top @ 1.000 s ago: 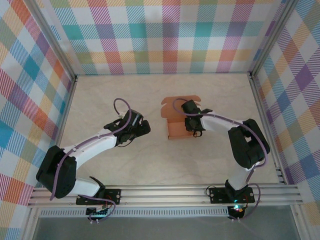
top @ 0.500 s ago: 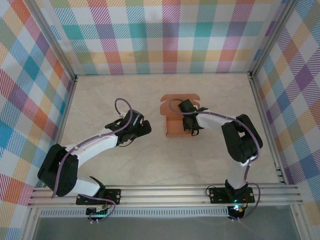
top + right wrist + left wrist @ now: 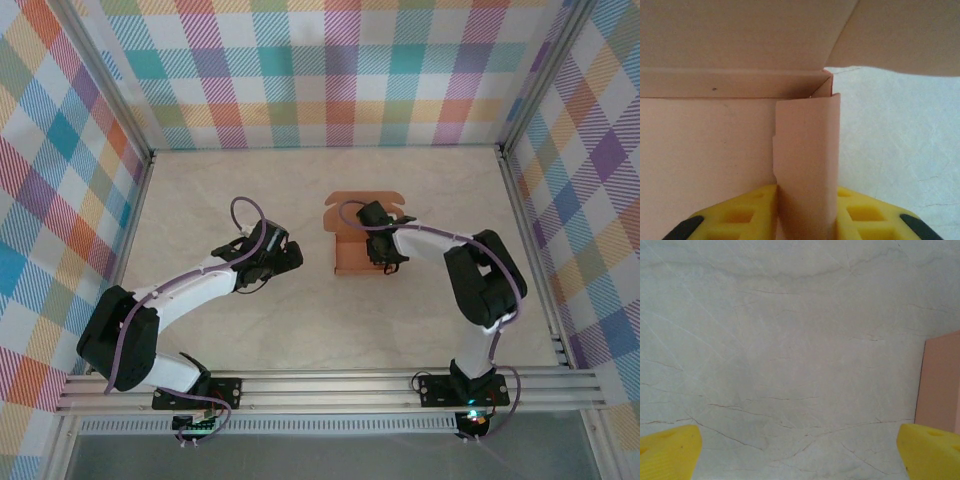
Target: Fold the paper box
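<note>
pinching a paper box [image 3: 348, 258] flap [image 3: 807, 150] in right jaws, left jaws spread wide

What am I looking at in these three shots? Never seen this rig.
Two white robot arms are bolted at the near edge of a pale marble-look table, inside checked walls. The top picture comes from a fixed camera above and behind the arms. The other two come from a camera on each wrist, with that arm's yellow fingers at the bottom. On the table lies one salmon-orange thin card paper box, partly folded, its lid flap open. The left end effector is wide open over bare table, with the box's edge at the right of its view. The right end effector pinches an upright side flap of the box.
</note>
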Robot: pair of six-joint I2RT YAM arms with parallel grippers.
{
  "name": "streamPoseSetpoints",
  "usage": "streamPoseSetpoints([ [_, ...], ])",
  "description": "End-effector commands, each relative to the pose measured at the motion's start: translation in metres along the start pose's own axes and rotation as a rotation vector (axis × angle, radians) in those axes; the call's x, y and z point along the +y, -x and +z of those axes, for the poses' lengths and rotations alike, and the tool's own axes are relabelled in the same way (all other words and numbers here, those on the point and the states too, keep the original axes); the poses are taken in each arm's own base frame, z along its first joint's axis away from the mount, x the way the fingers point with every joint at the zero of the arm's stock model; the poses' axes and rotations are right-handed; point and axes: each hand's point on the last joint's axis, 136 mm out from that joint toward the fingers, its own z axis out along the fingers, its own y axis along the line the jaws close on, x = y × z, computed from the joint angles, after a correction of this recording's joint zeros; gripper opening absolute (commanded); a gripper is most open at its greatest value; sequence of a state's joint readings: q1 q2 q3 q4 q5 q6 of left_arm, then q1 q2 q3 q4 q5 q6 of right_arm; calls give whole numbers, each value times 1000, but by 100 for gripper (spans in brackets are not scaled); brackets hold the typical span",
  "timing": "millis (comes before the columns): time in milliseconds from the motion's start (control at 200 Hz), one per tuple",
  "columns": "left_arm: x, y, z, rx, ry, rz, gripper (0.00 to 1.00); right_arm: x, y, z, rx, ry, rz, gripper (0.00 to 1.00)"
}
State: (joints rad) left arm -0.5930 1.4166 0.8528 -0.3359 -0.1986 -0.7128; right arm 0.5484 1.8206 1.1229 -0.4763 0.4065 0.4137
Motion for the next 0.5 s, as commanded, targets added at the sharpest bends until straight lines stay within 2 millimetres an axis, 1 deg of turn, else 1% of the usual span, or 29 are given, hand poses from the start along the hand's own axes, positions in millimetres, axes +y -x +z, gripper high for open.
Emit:
streamPoseSetpoints([
  [0,3,1,1,-6,-3,4,100,2,13,-22,-44,59,41,30],
  [120,2,0,2,-2,-5,3,100,1,14,-26,-51,65,48,34],
  [215,1,0,3,0,-11,4,100,-3,13,-24,-49,59,55,37],
  [345,1,-2,5,8,-10,6,100,-5,15,-19,-41,71,72,36],
  [500,-1,-4,7,17,-17,6,100,-2,22,-19,-47,102,89,34],
])
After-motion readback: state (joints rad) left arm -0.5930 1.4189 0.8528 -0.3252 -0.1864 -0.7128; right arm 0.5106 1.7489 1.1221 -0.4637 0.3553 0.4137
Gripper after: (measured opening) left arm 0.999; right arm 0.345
